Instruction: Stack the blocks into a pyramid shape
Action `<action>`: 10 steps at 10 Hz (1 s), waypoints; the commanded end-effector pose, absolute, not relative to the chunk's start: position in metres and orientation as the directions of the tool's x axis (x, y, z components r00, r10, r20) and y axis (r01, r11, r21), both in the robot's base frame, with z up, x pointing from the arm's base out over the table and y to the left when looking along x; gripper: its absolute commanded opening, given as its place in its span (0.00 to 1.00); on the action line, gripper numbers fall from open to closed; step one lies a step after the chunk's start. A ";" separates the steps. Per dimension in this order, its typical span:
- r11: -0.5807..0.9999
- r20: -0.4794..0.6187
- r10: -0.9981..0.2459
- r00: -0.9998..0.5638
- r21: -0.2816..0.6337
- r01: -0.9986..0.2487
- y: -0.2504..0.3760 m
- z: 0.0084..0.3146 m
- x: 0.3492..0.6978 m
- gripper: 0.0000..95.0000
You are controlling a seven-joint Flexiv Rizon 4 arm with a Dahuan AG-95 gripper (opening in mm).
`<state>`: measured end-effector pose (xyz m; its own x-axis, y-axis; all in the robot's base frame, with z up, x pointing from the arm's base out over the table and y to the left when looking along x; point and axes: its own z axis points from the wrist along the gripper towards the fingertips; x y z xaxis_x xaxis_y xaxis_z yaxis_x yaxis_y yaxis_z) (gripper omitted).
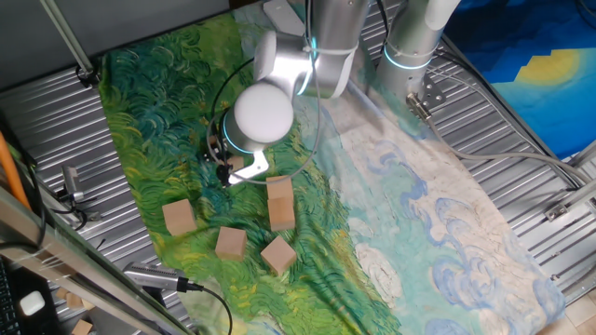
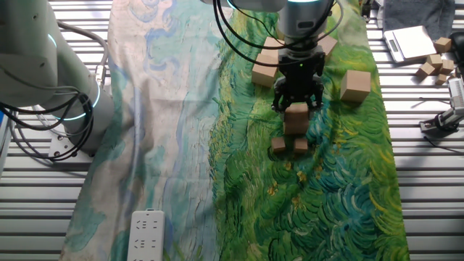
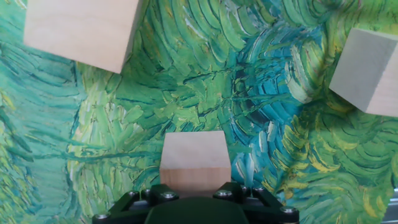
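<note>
Wooden cube in the claw, pyramid barely begun

Tan against the green swirls of the painted cloth (image 2: 326, 203), the held block (image 2: 296, 122) sits between the fingers of the claw (image 2: 297, 105), which is clenched on its upper part. The hand view shows the same cube (image 3: 194, 158) square to the fingers and centred. Whether its underside touches the cloth or hangs just above it cannot be told from these pictures.

At least six loose blocks (image 1: 230, 242) lie on the green end of the cloth, two small ones side by side and the rest scattered, near the held one but apart from it. The larger ones form no row, although one (image 1: 279, 203) looks taller than the rest and may be two stacked; this is unclear. So the pyramid is judged barely begun, and the step in hand is likely carrying this cube to its place.

To do it well, the arm should keep the cube level and turn it so its faces line up with its neighbour. It should come down straight, not sideways, since a nudge would shove light wooden cubes across the cloth. The fingers should let go only once the cube rests flat, then rise straight up so they do not drag it
</note>
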<state>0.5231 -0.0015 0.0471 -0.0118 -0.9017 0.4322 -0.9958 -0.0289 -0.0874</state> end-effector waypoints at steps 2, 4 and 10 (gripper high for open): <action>-0.031 0.428 -0.904 -0.009 -0.086 -0.996 -0.001 0.046 0.523 0.00; -0.027 0.425 -0.905 -0.012 -0.087 -0.996 -0.001 0.046 0.523 0.00; -0.028 0.386 -0.922 -0.004 -0.078 -0.997 -0.001 0.046 0.523 0.60</action>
